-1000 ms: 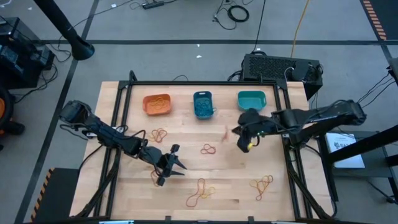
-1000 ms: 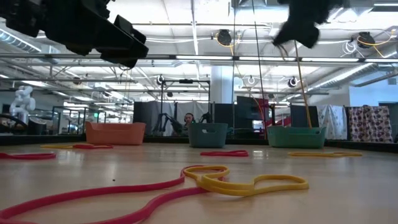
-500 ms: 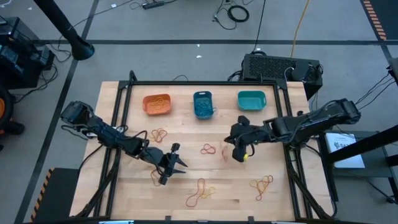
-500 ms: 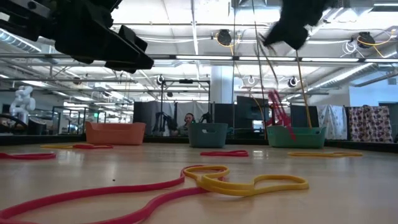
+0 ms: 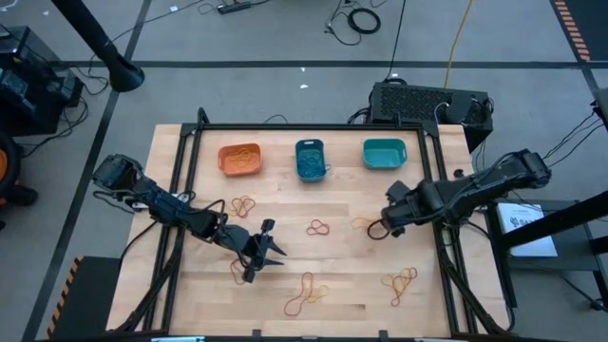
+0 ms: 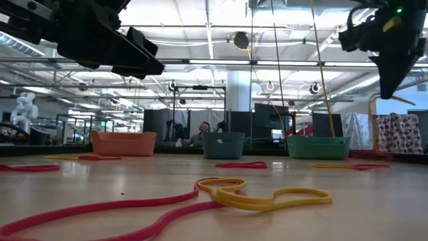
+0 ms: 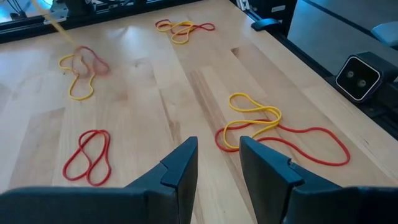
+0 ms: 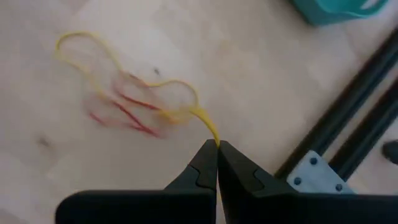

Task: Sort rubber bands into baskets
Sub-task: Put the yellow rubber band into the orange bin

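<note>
While the left tool (image 5: 269,249) waits low over the table (image 5: 351,285) at about seven o'clock, its fingers (image 7: 180,168) released with a gap between them, the right tool (image 5: 387,226) is at work near three o'clock. It is clenched on the end of a yellow band (image 8: 124,81), pinching it at the very fingertips so the loop trails away across the wood with a red band (image 8: 121,112) tangled into it. Gripping only a short bit of the loop likely lets the tool drag or lift the band without scraping the table, though the red one may come along and would then need separating.

The orange basket (image 5: 239,159), blue basket (image 5: 312,159) and teal basket (image 5: 384,152) stand in a row along twelve o'clock, well apart from the held band. The first two already hold bands. Other rubber bands (image 5: 306,292) lie loose toward six o'clock, and a red band (image 5: 317,227) sits near the centre, not yet sorted.
</note>
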Controlling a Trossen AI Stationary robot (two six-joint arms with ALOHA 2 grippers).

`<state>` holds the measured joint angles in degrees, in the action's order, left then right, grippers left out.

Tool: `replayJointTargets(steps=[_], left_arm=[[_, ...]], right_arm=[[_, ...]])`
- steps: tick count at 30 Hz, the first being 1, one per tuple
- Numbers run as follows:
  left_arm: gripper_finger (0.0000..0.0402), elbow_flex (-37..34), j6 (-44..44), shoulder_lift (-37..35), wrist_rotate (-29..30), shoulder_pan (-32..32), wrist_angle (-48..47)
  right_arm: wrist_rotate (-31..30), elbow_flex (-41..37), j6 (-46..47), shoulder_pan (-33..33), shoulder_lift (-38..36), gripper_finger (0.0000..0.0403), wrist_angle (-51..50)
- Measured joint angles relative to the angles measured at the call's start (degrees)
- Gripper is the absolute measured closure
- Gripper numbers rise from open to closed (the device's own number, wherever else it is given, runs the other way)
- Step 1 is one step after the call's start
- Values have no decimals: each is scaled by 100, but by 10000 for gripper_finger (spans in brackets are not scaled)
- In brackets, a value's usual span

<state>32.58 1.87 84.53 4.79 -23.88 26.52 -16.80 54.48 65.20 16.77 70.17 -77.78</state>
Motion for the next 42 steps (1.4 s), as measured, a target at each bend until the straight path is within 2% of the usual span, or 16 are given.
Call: replayJointTargets(steps=[3,8,11,15,19,28,30,34,36,39,42], left_arm=[[274,0,0,0,-1,0,-1],[274,0,2,-2,0,1,-1],[274,0,1,-2,0,2,-2],[274,0,2,-4,0,2,-2],[274,0,2,-4,0,0,-2],[274,0,89,64,2,87,191],[274,4,379,330,2,153,857],[274,111,867,1265,0,395,2777],[274,289,923,1740,2,604,3287],[274,821,750,2344,-78,1012,3365],[274,1594,409,2900,-545,1486,2907]], right_arm=[[-216,-72,73,68,-1,402,379],[-230,-480,-1168,70,2,402,2415],[116,-836,-1929,59,2,402,3732],[626,-1306,-2365,46,2,402,4761],[841,-1701,-2117,48,2,403,4855],[770,-2109,-1545,40,2,403,4753],[769,-2109,-1624,40,2,403,4913],[761,-2109,-1905,40,2,403,5496],[761,-2109,-2091,41,2,403,5782],[760,-2107,-2348,40,2,403,6024],[759,-2105,-2472,41,2,403,6086]])
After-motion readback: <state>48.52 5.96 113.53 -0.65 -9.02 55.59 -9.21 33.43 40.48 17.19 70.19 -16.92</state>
